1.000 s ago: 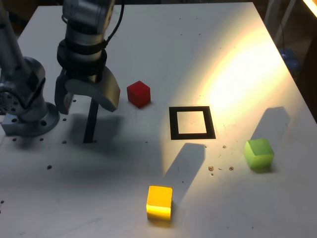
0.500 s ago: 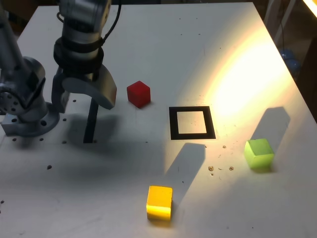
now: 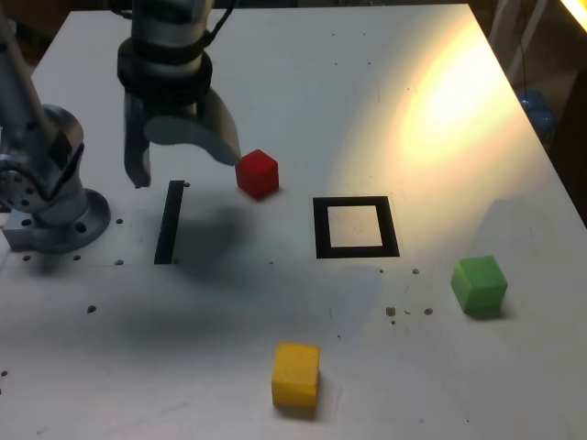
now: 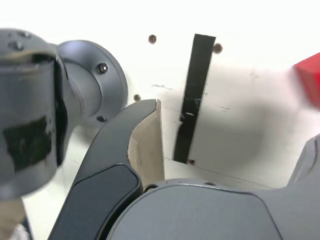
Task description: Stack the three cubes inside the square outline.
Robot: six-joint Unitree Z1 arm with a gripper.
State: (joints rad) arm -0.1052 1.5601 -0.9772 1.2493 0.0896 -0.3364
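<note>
Hovering above worktop (image 3: 211,367), claw (image 3: 188,174) gapes wide, grasping nothing; from square outline (image 3: 392,227), red cube (image 3: 258,174) at ten o'clock, green cube (image 3: 479,285) four, yellow cube (image 3: 296,374) seven, exterior view

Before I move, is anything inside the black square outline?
Nothing: no cube sits in the square outline; only its pale centre shows. Nothing covers it in the exterior view.

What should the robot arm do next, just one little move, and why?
Probably ease the gripper toward the exterior view's right until it is over the red cube, keeping it open. Its jaws are apart with nothing between them, and that cube looks the closest of the three. The square outline has no cube in it.
</note>
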